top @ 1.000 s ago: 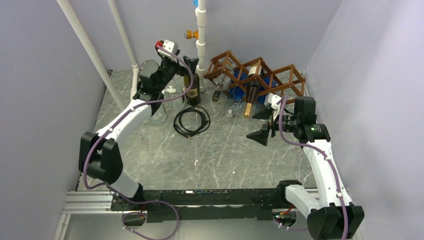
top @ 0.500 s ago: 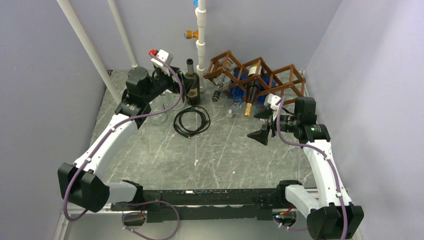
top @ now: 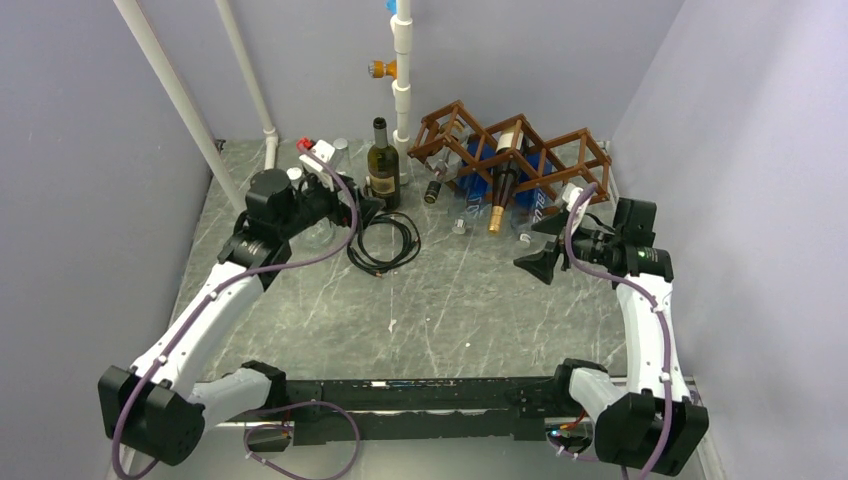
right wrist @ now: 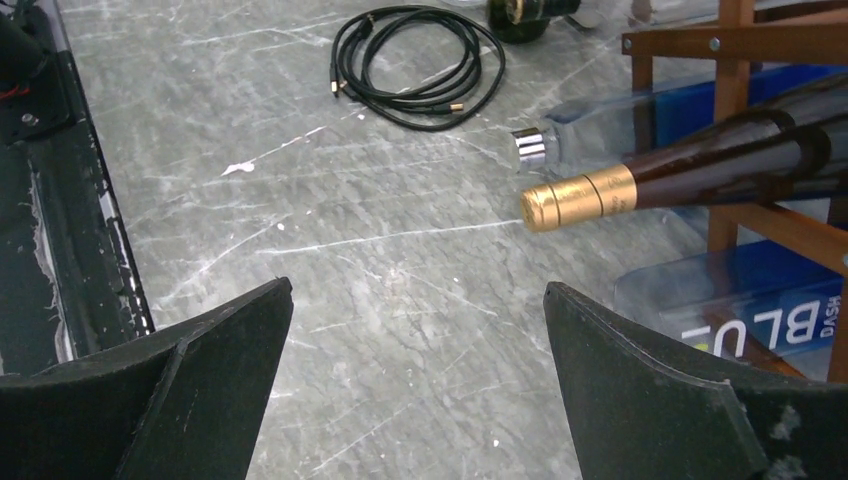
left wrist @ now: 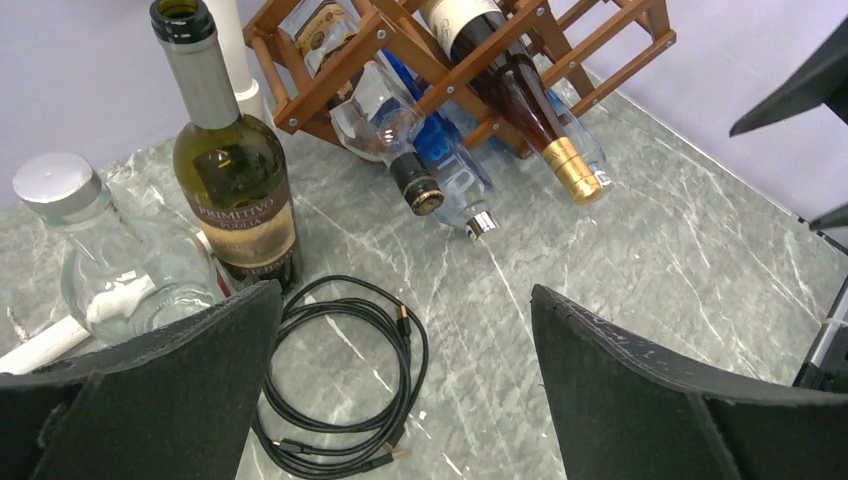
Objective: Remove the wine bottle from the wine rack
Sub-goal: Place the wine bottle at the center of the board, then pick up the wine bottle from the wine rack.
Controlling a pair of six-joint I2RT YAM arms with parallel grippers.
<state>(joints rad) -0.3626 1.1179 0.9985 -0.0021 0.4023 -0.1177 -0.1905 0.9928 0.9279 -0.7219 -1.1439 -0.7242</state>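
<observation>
Jaws on both sides are wide apart and hold nothing. The wine bottle (right wrist: 720, 165) lies in the wine rack (top: 575, 150), its gold-capped neck pointing out the front and down toward the table (top: 450, 310). The right jaws are near it, the left jaws well apart. A clear blue-label bottle (right wrist: 600, 128) lies just beside the neck and could get bumped. A black cable (top: 383, 243) lies off to the side.
</observation>
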